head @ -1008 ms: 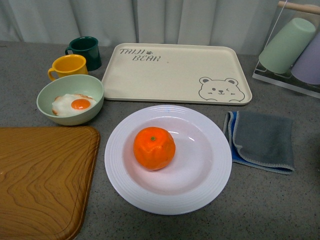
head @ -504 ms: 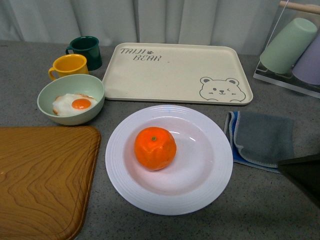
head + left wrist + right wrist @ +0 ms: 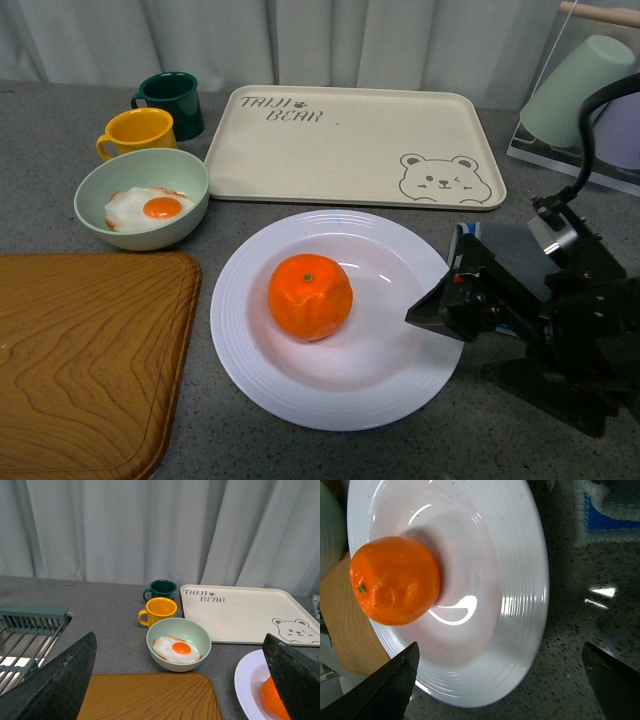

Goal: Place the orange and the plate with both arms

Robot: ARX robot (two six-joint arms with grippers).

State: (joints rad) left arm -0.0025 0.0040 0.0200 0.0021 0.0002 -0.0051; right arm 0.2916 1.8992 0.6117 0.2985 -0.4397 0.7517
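The orange (image 3: 310, 297) sits loose in the plate (image 3: 400, 385) on the table (image 3: 60, 130). At its right rim the right fingers (image 3: 390, 685) are spread wide, the left fingers (image 3: 55, 685) spread too. Lift that rim unevenly and the orange could roll out.

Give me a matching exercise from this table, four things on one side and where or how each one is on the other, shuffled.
1 orange
2 fried egg
3 dark green mug
4 cream tray

A in the pale green bowl
B printed with a bear face
C on the white plate
D just behind the yellow mug

Pairs: 1-C, 2-A, 3-D, 4-B
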